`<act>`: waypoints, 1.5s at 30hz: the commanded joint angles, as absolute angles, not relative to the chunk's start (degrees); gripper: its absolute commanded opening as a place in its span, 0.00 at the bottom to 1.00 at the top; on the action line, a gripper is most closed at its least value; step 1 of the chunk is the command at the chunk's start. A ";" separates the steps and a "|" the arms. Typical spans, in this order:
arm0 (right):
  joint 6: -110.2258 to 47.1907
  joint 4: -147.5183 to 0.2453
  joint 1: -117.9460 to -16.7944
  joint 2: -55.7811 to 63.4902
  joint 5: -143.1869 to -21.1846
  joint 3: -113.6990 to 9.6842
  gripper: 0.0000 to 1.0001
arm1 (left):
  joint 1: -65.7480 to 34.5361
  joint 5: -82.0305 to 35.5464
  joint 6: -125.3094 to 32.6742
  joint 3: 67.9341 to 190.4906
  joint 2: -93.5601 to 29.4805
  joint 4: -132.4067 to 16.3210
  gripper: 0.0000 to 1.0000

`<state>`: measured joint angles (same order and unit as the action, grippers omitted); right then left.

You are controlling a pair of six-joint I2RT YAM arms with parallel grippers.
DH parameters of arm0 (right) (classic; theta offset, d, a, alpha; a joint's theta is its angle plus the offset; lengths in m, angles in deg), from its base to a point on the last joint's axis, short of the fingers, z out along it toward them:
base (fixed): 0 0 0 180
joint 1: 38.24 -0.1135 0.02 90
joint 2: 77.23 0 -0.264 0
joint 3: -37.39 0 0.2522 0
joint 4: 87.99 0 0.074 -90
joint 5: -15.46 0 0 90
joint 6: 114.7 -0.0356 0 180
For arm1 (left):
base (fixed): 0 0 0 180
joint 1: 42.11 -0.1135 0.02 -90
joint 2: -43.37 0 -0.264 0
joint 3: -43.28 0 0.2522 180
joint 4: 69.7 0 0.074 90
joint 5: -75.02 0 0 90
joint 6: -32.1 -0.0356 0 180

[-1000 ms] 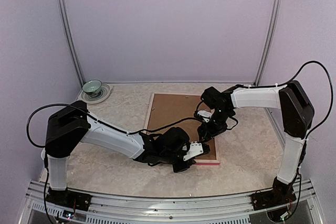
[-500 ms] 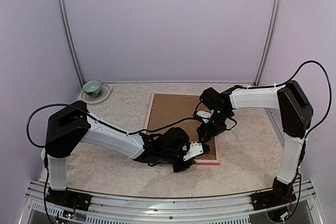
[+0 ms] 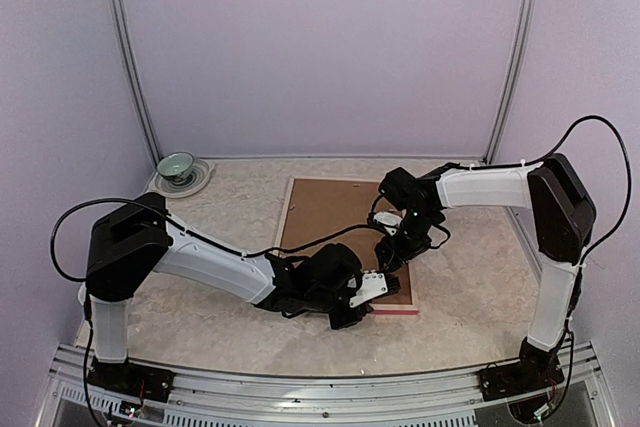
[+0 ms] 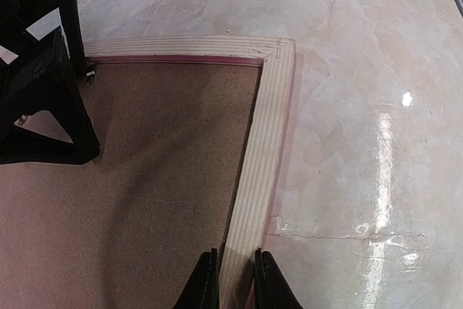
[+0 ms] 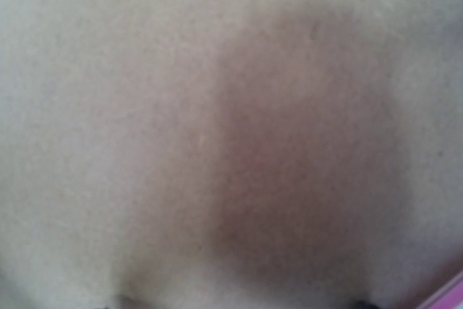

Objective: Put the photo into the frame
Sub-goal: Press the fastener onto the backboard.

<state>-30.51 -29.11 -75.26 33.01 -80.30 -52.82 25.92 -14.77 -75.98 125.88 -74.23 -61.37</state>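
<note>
The frame (image 3: 288,209) lies flat on the table, pale wood side up, with its pink edge (image 3: 396,309) showing at the near side. A brown backing board (image 3: 325,212) fills it. My left gripper (image 3: 372,292) is shut on the frame's near rail (image 4: 264,135) near the right corner, one finger on each side (image 4: 236,273). My right gripper (image 3: 392,252) points down onto the board by the right rail. Its wrist view is a close blur of board (image 5: 217,106), and its fingertips (image 5: 123,302) stand wide apart with nothing between them. The photo is out of view.
A green bowl (image 3: 177,164) sits on a white disc at the back left corner. The marbled tabletop (image 3: 200,317) is walled in by lilac panels with metal posts. The right gripper's black fingers (image 4: 43,92) stand just left of the frame's right rail.
The right gripper has stayed still over the board. The left gripper holds the rail as before.
</note>
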 commanded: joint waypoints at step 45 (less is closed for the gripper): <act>-34.34 -36.97 -72.52 20.12 -75.03 -56.51 0.99 | 23.41 -4.20 -64.22 127.25 -62.44 -61.39 0.97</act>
